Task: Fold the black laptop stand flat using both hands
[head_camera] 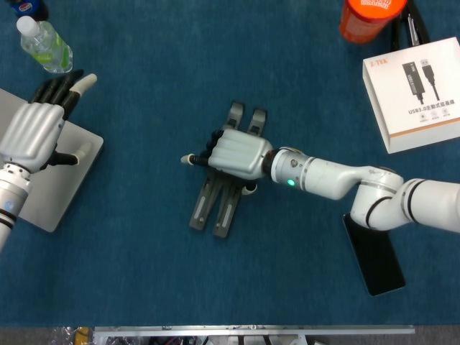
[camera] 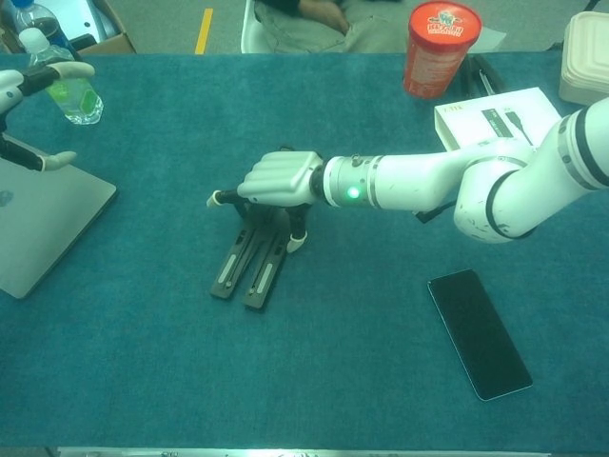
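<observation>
Both hands have ribbed silver-grey backs and black fingers with pale tips: left hand, right hand. The right arm is glossy white, jointed, with a green wrist light.

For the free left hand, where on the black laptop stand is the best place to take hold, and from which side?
Probably the near ends of the two bars of the laptop stand, coming from its left. They lie close together and bare on the table, while the right hand covers the middle. The left hand hovers open over the closed laptop.
</observation>
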`<action>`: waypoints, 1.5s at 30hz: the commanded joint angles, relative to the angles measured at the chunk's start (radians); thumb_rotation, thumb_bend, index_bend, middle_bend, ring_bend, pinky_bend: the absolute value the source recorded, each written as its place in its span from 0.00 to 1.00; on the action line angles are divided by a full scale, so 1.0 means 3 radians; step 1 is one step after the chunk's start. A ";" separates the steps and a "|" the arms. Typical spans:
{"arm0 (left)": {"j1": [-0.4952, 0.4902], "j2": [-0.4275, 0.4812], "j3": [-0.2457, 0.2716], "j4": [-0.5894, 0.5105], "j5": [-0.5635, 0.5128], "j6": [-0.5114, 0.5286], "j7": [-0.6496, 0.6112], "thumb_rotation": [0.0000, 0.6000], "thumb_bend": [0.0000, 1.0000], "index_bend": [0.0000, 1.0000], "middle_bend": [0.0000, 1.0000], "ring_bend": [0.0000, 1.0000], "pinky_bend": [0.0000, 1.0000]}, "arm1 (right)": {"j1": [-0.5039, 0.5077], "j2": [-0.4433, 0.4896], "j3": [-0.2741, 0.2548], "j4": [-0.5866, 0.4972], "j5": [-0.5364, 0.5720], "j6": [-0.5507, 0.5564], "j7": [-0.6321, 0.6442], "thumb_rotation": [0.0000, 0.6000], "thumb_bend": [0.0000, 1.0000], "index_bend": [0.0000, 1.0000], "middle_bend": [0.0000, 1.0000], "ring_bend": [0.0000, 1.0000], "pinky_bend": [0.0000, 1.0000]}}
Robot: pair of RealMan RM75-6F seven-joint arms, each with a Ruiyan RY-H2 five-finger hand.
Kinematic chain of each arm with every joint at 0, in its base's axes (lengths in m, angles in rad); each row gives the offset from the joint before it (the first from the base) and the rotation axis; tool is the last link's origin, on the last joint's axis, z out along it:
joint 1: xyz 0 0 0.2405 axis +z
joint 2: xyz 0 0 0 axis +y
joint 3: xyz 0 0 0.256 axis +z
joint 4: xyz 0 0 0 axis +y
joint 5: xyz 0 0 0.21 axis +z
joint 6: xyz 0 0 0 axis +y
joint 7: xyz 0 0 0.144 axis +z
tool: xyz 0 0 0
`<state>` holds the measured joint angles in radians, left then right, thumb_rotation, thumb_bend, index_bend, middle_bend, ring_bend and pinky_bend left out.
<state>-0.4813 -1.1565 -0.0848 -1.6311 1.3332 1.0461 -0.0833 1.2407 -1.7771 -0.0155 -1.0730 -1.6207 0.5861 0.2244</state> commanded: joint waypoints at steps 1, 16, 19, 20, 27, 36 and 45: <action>-0.0001 -0.0007 0.0002 0.0008 0.0006 -0.0002 -0.0001 1.00 0.30 0.00 0.00 0.00 0.04 | -0.0005 0.0006 -0.0001 -0.0006 -0.0008 0.0025 -0.0008 1.00 0.09 0.00 0.36 0.41 0.21; -0.0001 -0.0006 -0.0014 0.0004 0.0009 0.0006 -0.0008 1.00 0.30 0.00 0.00 0.00 0.04 | -0.0047 0.0045 0.0014 -0.0070 -0.0027 0.0171 0.0001 1.00 0.10 0.00 0.34 0.35 0.24; -0.0010 0.0018 -0.0030 -0.0016 0.0006 0.0008 -0.0003 1.00 0.30 0.00 0.00 0.00 0.04 | -0.0063 0.0082 0.0031 -0.0100 -0.0041 0.0248 0.0003 1.00 0.10 0.00 0.23 0.22 0.23; -0.0012 0.0024 -0.0033 -0.0021 0.0007 0.0008 0.0000 1.00 0.30 0.00 0.00 0.00 0.04 | -0.0073 0.0097 0.0034 -0.0114 -0.0039 0.0269 -0.0002 1.00 0.10 0.00 0.21 0.19 0.22; -0.0035 0.0047 -0.0060 -0.0031 -0.0004 -0.0004 0.0011 1.00 0.29 0.00 0.00 0.00 0.04 | -0.0240 0.0292 0.0112 -0.0350 0.0147 0.0387 -0.0199 1.00 0.10 0.00 0.00 0.00 0.09; 0.0064 0.0060 -0.0020 0.0149 0.0171 0.0267 0.0147 1.00 0.29 0.00 0.00 0.00 0.04 | -0.1061 0.1052 0.0262 -0.1184 0.0837 0.1213 -0.1035 1.00 0.10 0.00 0.00 0.00 0.09; 0.0287 -0.0031 -0.0019 0.0301 0.0168 0.0722 0.0574 1.00 0.29 0.00 0.00 0.00 0.04 | -0.1884 0.1641 0.0212 -0.1766 0.1273 0.2139 -0.1642 1.00 0.10 0.00 0.00 0.00 0.09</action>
<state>-0.4114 -1.1602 -0.0915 -1.5471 1.3890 1.2465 0.0632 0.7418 -1.3344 0.0540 -1.5539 -1.2787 1.1579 -0.2155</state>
